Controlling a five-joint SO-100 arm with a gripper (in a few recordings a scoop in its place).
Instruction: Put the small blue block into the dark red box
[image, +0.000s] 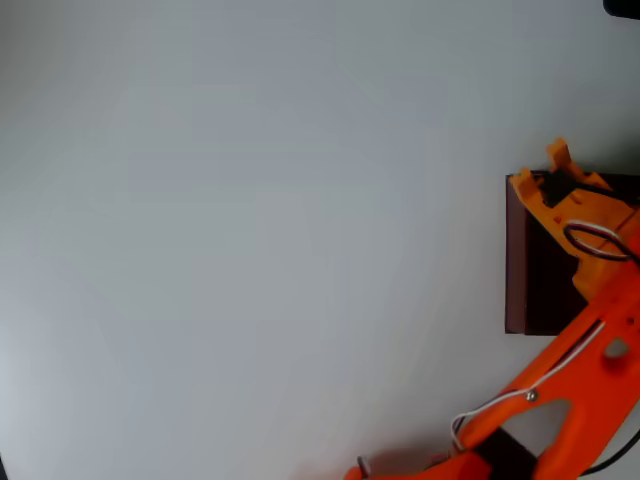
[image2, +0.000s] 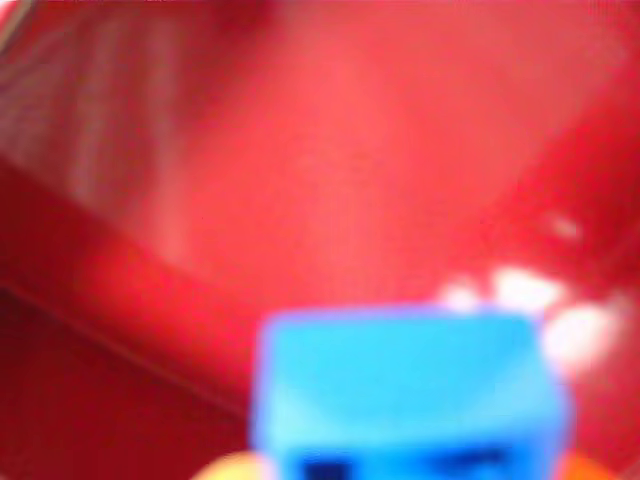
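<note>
1. The orange arm (image: 560, 400) comes in from the bottom right of the overhead view and reaches up over the red box (image: 518, 260).
2. The red box sits at the right edge of the pale desk (image: 250, 250). Its thin left wall is dark red and the inside looks almost black.
3. The orange claw (image: 550, 180) is above the middle of the box. Parts of the arm poke just past the top wall in the overhead view.
4. In the wrist view the blue block (image2: 405, 395) is very close to the camera, at the bottom middle of the picture. It looks big and blurry.
5. Small orange bits show at the bottom, one on each side of the block (image2: 230, 468). These look like the claw's fingers, so the claw seems to be closed on the block. The picture is too blurry to see the touching spots well.
6. Behind the block, the wrist view shows bright red walls of the box (image2: 330, 150). The block is over the inside of the box.
7. I cannot tell if the block touches the floor of the box.
</note>
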